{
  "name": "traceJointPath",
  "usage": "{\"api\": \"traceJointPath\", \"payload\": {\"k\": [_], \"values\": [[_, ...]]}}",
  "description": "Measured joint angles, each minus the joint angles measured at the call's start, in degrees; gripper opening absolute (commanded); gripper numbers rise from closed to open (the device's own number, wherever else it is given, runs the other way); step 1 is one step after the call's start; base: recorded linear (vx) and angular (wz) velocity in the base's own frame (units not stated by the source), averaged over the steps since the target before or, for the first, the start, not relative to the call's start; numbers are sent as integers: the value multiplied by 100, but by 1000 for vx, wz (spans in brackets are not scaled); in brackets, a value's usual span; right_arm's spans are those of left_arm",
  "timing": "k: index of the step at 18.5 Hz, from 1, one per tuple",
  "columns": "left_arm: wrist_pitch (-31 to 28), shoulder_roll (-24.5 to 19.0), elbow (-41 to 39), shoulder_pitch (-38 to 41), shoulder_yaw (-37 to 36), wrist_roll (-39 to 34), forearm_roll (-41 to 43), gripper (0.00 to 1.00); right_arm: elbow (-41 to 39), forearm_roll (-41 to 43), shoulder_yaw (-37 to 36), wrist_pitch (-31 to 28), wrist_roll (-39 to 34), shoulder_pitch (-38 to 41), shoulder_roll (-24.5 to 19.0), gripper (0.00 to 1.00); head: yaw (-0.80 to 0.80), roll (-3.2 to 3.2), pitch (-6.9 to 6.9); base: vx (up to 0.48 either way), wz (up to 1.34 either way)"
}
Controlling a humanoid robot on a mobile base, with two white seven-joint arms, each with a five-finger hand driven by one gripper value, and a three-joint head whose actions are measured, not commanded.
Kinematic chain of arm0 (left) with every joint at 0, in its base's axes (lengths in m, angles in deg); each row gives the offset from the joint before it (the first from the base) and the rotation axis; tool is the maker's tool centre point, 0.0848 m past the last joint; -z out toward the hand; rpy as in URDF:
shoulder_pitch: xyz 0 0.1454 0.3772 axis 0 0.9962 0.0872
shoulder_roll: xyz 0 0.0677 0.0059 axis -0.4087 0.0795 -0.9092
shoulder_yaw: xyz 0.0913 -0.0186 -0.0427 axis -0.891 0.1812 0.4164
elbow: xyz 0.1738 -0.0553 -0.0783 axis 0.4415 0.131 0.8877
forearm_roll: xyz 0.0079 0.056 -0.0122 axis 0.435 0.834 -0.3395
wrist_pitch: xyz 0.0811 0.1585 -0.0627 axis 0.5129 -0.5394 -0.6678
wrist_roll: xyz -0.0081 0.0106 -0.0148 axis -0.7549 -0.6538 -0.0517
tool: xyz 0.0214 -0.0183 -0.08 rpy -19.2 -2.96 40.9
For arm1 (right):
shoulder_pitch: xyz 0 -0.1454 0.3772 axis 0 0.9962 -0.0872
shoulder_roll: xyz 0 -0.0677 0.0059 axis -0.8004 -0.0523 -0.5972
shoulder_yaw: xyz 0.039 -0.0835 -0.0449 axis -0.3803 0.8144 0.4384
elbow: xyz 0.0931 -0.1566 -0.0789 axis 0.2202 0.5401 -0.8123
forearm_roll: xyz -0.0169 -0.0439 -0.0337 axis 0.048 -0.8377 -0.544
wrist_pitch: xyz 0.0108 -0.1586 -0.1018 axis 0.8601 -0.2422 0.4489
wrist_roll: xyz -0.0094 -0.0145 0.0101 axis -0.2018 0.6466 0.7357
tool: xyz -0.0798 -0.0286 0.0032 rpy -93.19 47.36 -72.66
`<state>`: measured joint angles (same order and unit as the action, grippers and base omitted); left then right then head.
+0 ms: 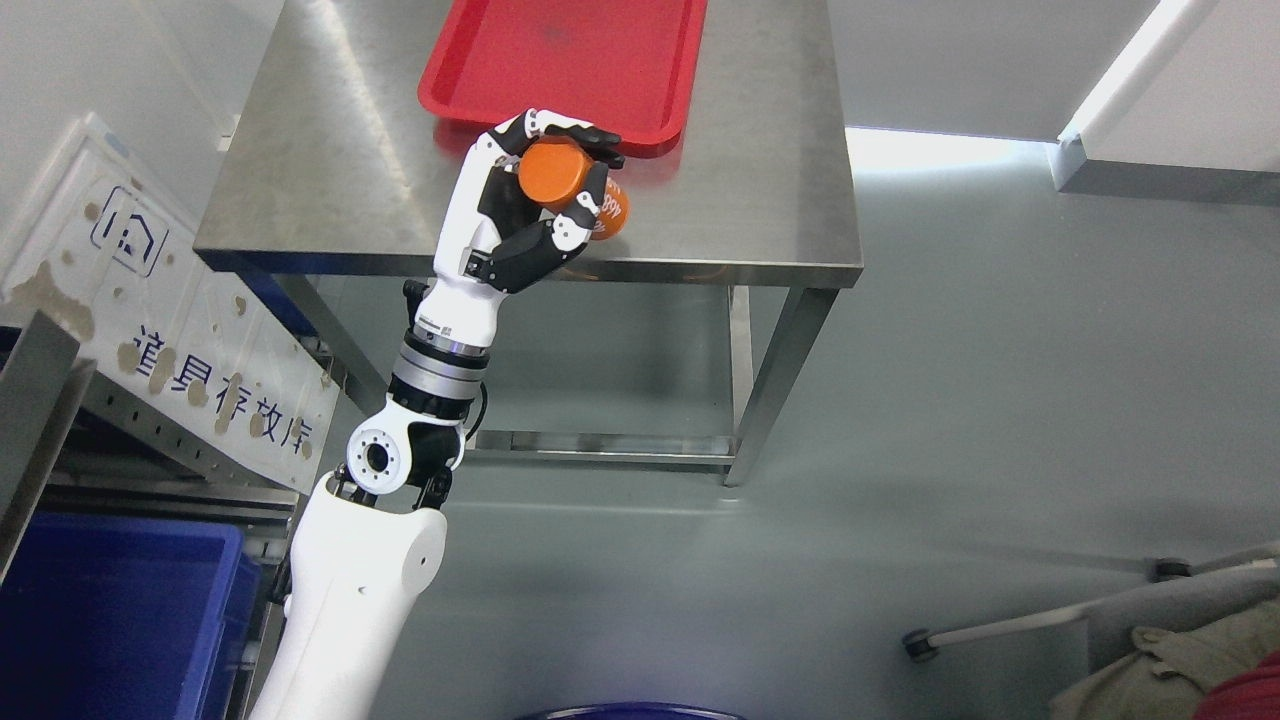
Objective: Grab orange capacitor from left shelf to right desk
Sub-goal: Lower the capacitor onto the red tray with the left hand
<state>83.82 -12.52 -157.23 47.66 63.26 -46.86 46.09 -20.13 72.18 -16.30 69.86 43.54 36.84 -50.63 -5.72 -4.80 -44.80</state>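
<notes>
At the far left a deep blue plastic bin (110,610) fills the lower corner, and above it a tilted white panel with dark blue characters and brown stains (170,330) leans against a grey metal shelf frame (35,400).

Just right of the bin, the robot's white left arm (350,590) rises from the bottom edge, passes a round black-and-white joint and a silver wrist ring, and ends in the white and black left hand (530,200). The hand is raised over the front part of the brushed stainless-steel worktop (340,180), its black-tipped fingers (590,140) curled over the top of the orange cylindrical capacitor (570,185) and its thumb pressed up from below, so the capacitor is pinched between them. The capacitor lies tilted in that grasp, one round flat end facing up and to the left, white print showing on its side. From this view I cannot tell whether it touches the steel surface or hangs just above it.

Just behind the hand, a shallow red plastic tray (560,60) lies on the worktop, its near rim just beside the fingertips. The worktop's steel legs and lower rails stand on a grey floor (950,420).

At the lower right corner lie a grey caster-footed frame (1020,620) and some beige and red cloth (1190,670).
</notes>
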Motion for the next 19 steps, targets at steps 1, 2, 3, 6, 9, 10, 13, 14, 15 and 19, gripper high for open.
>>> {"api": "traceJointPath", "payload": {"k": [1,2,3,6,9,10,13,14,15,19], "values": [[-90,0,101,-184,-54,-33,9,3,0,0,0,0,0,0,0,100,0,0,0,349,-102],[-206,0,222,-389,-108,-58,19,3,0,0,0,0,0,1,0,100,0,0,0,297,-68],[-312,0,358,-592,-158,-76,26,3,0,0,0,1,2,0,0,100,0,0,-1,304,-2],[-554,0,912,-1339,-275,-166,49,4,0,0,0,15,3,-1,0,100,0,0,-1,299,8],[-635,0,1667,-2081,-354,-349,131,4,0,0,0,19,3,-1,0,100,0,0,-1,246,55],[-639,0,1905,-2271,-375,-383,166,4,0,0,0,19,3,-1,0,100,0,0,-1,241,74],[-646,0,2621,-2690,-421,-449,306,7,0,0,0,11,3,-1,0,100,0,0,-1,194,45],[-663,0,2810,-2770,-429,-458,346,7,0,0,0,6,3,-1,0,100,0,0,-1,146,28],[-671,0,3011,-2843,-431,-465,378,7,0,0,0,5,3,-1,0,100,0,0,-1,153,-16],[-622,0,3603,-2960,-380,-451,521,8,0,0,0,-2,19,-1,0,100,0,0,-1,106,-44]]}}
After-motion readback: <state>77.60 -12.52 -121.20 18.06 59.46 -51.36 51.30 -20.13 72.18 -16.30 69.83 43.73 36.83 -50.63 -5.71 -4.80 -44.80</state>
